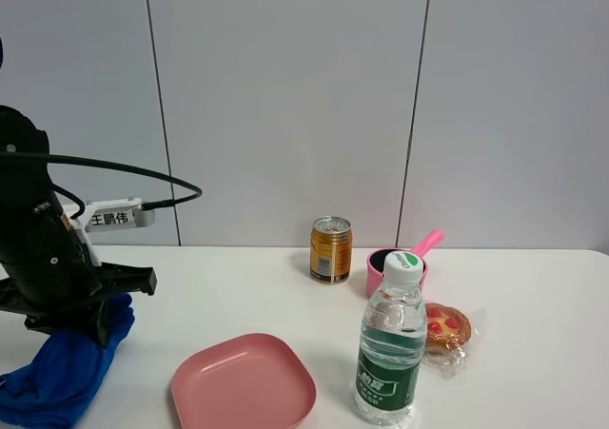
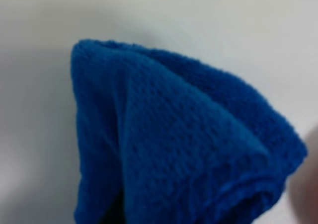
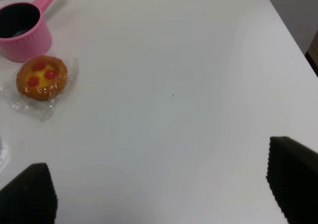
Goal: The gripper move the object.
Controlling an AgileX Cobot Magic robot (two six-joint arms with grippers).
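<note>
At the near left edge of the counter (image 1: 533, 353), the blue cloth (image 1: 57, 377) is seen lying partly on the surface, with its upper fold drawn up into a peak beneath the left claw (image 1: 95, 320). In the left wrist view only this raised fold is shown and the fingers are hidden, so it cannot be told whether the cloth is pinched or merely touched. The right claw (image 3: 159, 194) is held spread wide above bare counter on the right, with nothing between its fingertips.

Just right of the cloth a pink plate (image 1: 244, 383) is set with nothing on it, and a water bottle (image 1: 391, 343) stands near it. Behind the bottle a wrapped tart (image 1: 447, 325) is laid, then a pink pot (image 1: 379, 275), and farthest a gold can (image 1: 331, 250).

The move is judged to be at its end: the cloth is taken to be the object, most of it is already set down, and only letting go is left.
</note>
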